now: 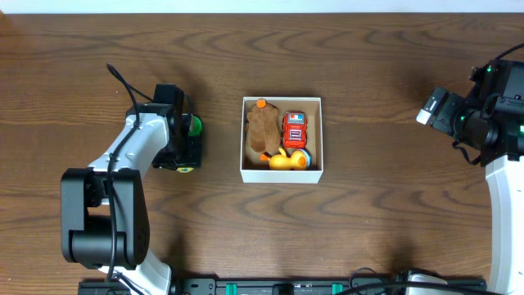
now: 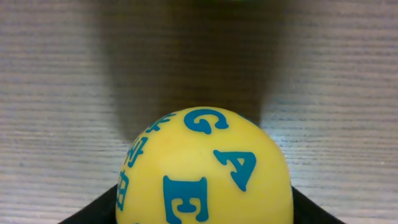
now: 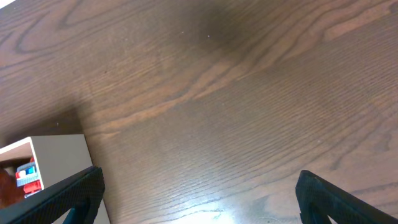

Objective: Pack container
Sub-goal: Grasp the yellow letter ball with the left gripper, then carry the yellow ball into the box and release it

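Note:
The container [image 1: 282,174] is a square white box in the middle of the table; its corner also shows in the right wrist view [image 3: 59,158]. It holds a brown plush toy [image 1: 264,131], a red toy car [image 1: 295,129] and a yellow duck [image 1: 282,161]. My left gripper [image 1: 185,152] is left of the container, low over the table. Its jaws touch both sides of a yellow ball with blue letters [image 2: 202,168]. My right gripper [image 3: 199,186] is open and empty over bare table at the far right [image 1: 431,106].
A green object [image 1: 196,124] lies just beyond the left gripper's tip; its nature cannot be told. The wooden table [image 1: 385,213] runs wide on both sides of the container.

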